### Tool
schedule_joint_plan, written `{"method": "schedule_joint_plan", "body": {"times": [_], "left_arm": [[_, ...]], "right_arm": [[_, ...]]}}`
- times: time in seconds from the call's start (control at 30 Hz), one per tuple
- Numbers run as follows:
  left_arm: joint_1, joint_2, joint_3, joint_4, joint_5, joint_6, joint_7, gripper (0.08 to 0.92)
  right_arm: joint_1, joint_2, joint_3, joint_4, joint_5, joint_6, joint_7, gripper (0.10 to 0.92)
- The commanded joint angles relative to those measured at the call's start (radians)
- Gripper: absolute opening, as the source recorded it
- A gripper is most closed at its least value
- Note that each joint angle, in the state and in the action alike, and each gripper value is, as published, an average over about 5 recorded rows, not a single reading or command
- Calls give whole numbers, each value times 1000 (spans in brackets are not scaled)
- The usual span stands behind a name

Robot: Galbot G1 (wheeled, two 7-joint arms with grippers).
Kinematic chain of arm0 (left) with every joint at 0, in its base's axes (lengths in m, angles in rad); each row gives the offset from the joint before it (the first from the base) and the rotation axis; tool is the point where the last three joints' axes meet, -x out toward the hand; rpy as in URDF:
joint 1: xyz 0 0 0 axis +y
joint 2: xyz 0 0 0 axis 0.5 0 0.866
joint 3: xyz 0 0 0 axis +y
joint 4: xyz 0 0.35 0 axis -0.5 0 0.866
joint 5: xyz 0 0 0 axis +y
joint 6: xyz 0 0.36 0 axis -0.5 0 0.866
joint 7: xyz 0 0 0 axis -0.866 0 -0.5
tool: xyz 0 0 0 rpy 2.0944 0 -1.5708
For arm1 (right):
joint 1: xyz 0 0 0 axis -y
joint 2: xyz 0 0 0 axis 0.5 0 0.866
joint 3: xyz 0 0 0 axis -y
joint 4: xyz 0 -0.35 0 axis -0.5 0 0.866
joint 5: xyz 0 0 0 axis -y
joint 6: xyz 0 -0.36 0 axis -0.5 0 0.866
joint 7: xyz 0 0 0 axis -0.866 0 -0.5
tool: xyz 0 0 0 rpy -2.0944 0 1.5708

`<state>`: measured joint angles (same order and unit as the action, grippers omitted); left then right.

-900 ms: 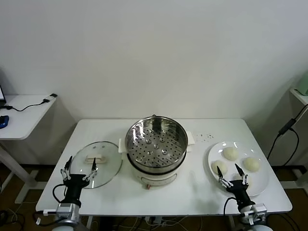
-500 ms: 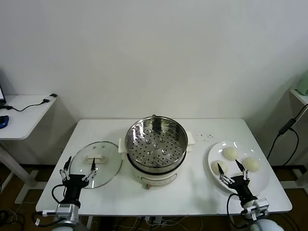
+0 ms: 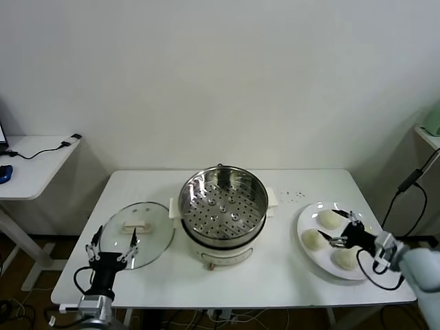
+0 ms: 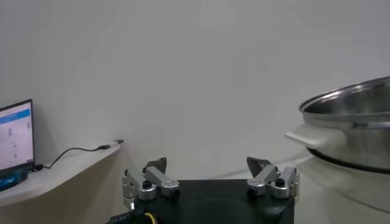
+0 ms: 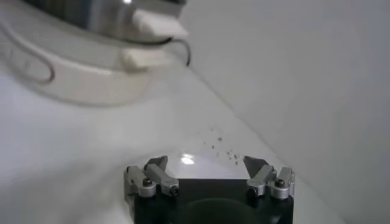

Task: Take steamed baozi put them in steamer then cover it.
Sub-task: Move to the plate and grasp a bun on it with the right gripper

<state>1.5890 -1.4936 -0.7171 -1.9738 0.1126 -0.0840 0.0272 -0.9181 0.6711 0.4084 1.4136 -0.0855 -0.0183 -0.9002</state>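
A: Over the white plate [image 3: 307, 218] on the table's right side, the right gripper [image 3: 342, 232] reaches in from the right with its fingers spread wide, holding nothing.

B: What lies around it?

A: 3 steamed baozi [image 3: 313, 238] are visible on the plate: 1 toward the steamer, 1 at the far side [image 3: 328, 219], 1 at the near side [image 3: 346, 258]. The gripper sits among them; I cannot tell whether a fingertip touches any bun. A 4th bun is not something I can make out.

B: And the left one?

A: The left gripper [image 3: 111, 242] hangs at the table's near left edge, fingers fully apart and empty, just at the near rim of the cover [image 3: 139, 224].

B: Where is the cover?

A: Flat on the table [image 3: 227, 282], left of the steamer [image 3: 223, 210], its white handle up. Its rim lies just beside the steamer's left handle.

B: The steamer itself?

A: Mid-table, uncovered, with only its perforated floor showing inside. In the left wrist view its shiny wall [image 4: 353, 134] stands beyond the open fingers [image 4: 156, 165]. Off to the left stands a side desk [image 3: 31, 165] with a cable on it.
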Motion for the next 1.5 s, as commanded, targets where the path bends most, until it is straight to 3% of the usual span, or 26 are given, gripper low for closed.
{"method": "schedule_joint_plan", "body": {"times": [0.03, 0.37, 0.63, 0.87, 1.13, 1.5], "left_arm": [[-1, 6, 0, 5, -9, 3, -1, 823], [-3, 10, -4, 2, -11, 11, -1, 823], [-3, 10, -14, 5, -22, 26, -6, 823], [-4, 8, -19, 10, -19, 25, -6, 823], [-3, 7, -19, 14, -12, 24, -6, 823], [-1, 8, -22, 13, -8, 23, -7, 823]], "right_arm": [[574, -221, -558, -221, -146, 8, -301, 823], [896, -31, -949, -465, -208, 65, -369, 823], [912, 189, -920, -687, -304, 127, -369, 823], [901, 285, -861, -818, -396, 167, -350, 823], [878, 344, -774, -892, -498, 205, -321, 823], [862, 367, -736, -908, -524, 210, -322, 819]]}}
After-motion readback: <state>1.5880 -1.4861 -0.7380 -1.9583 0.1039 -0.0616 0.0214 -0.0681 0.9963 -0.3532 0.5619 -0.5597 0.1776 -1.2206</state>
